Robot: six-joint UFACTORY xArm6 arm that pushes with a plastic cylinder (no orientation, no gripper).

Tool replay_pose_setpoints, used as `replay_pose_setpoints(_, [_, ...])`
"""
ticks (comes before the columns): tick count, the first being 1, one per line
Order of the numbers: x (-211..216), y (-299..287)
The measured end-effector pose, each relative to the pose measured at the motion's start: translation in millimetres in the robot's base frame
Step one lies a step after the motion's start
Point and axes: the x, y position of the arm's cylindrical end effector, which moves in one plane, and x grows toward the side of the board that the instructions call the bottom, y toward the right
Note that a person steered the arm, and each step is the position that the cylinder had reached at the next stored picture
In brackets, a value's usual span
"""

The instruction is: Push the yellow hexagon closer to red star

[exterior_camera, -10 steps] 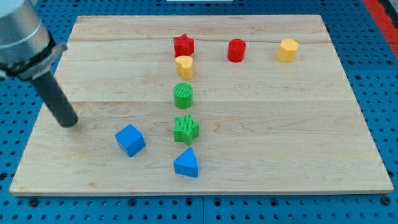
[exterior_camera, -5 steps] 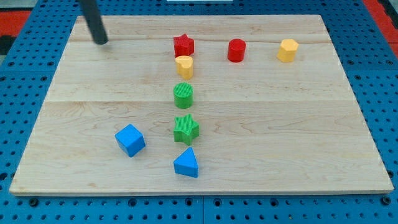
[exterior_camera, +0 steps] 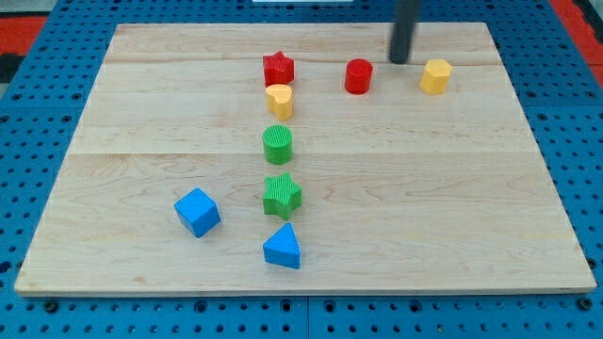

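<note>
Currently, my tip [exterior_camera: 400, 61] stands near the worktop's [exterior_camera: 471, 207] top edge, between red cylinder [exterior_camera: 358, 76] and yellow hexagon [exterior_camera: 435, 76], just left of the hexagon; red star [exterior_camera: 278, 68] lies well left. No pincer is fitted.

Tabletop [exterior_camera: 471, 207], contents by position:
- Top row, the view's left to right: red star [exterior_camera: 278, 68], red cylinder [exterior_camera: 358, 76], yellow hexagon [exterior_camera: 435, 76].
- My tip [exterior_camera: 400, 62]: between red cylinder and yellow hexagon, slightly toward the view's top, touching neither.
- Column below red star, descending: yellow block [exterior_camera: 279, 99] just beside the star, green cylinder [exterior_camera: 278, 144], green star [exterior_camera: 282, 194], blue triangle [exterior_camera: 283, 247].
- Blue cube [exterior_camera: 197, 212]: toward the view's left of green star.
</note>
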Motion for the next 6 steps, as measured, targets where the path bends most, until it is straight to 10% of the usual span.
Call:
replay_pose_setpoints(2, [15.2, 93.2])
replay_pose_setpoints(3, [89.7, 92.1])
replay_pose_setpoints(6, [23.4, 4.9])
